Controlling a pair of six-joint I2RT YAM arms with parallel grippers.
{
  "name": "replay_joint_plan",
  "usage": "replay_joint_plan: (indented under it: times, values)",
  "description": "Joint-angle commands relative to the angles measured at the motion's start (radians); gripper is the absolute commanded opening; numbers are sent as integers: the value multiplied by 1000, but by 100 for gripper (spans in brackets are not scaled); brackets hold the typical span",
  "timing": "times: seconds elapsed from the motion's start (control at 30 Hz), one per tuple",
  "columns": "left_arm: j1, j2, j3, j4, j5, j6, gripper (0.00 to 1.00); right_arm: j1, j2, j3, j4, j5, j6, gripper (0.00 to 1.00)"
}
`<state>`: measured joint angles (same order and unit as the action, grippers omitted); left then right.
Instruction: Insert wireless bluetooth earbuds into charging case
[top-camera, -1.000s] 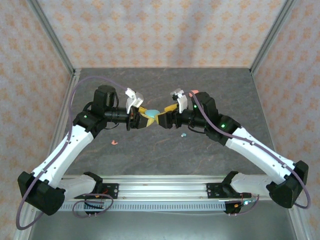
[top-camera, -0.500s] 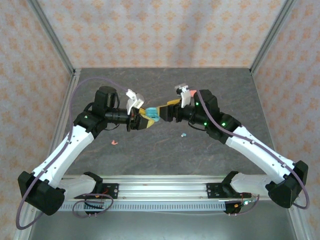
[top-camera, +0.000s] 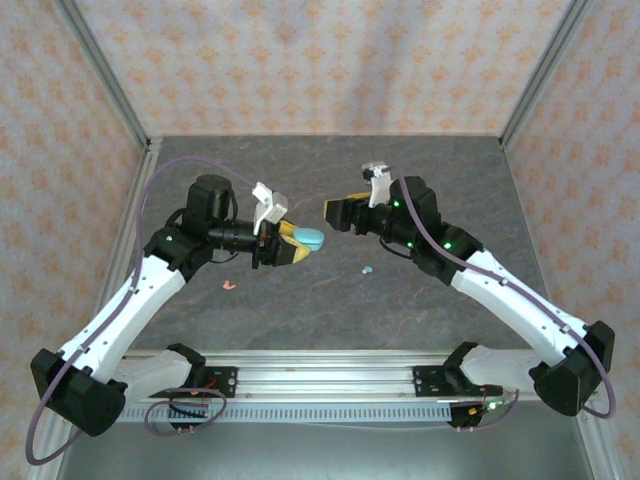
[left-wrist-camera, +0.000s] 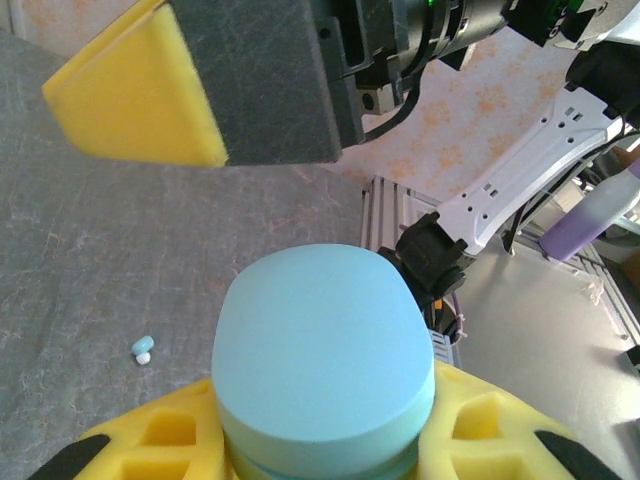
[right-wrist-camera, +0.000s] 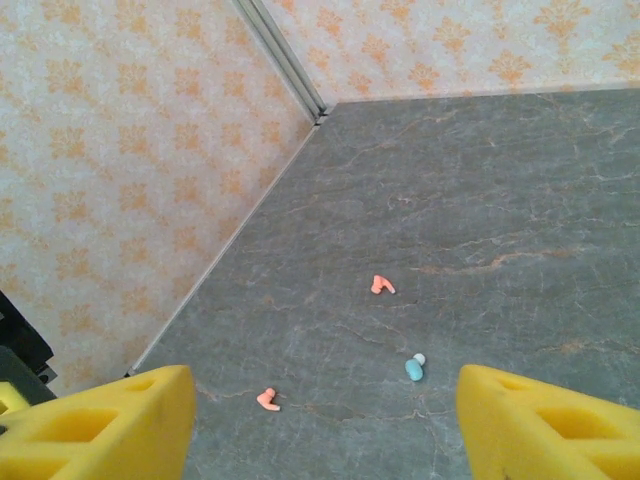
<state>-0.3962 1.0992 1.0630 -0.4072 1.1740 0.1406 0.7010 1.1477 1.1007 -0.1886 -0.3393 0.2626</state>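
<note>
One smooth oval teal case (left-wrist-camera: 320, 340), foam-padded left claw (left-wrist-camera: 322, 440) gripping

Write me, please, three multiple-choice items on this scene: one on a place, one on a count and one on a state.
1. Where is the teal-blue case?
A. flat against the back wall
B. between the fingers of the left tool
C. on the arms' base rail

2. How many coral-pink earbuds lie on the table in the right wrist view?
A. one
B. two
C. four

3. How is the right tool?
A. shut on an earbud
B. shut on a pink case
C. open, holding nothing

Answers:
1 B: the left wrist view shows it seated between the yellow pads.
2 B: two pink nubs lie apart.
3 C: its fingers stand apart over bare table.
</note>
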Motion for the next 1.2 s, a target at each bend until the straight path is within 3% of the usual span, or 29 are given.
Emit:
replay_joint_plan:
  times: [0.0, 0.17, 0.3, 0.37, 0.53, 0.9, 1.17]
  values:
    - [24, -22, -24, 28, 16, 25, 0, -12, -66, -20, -22, 56, 43, 70]
    - [63, -29, -50, 31, 22, 30, 0, -25, -73, -25, -100, 143, 93, 67]
    - [81, -29, -68, 33, 41, 31, 0, -14, -64, -59, 2, -81, 72, 68]
    - [86, -24, -69, 33, 50, 31, 0, 18, -64, -81, 44, -149, 36, 75]
    - [86, -5, -53, 28, 77, 32, 0, 93, -72, -101, 68, -171, -72, 84]
    - [86, 4, -34, -11, 88, 53, 0, 101, -15, -55, 57, -250, -141, 90]
    - [88, 8, -31, -16, 98, 59, 0, 104, -137, -110, 111, -222, -135, 94]
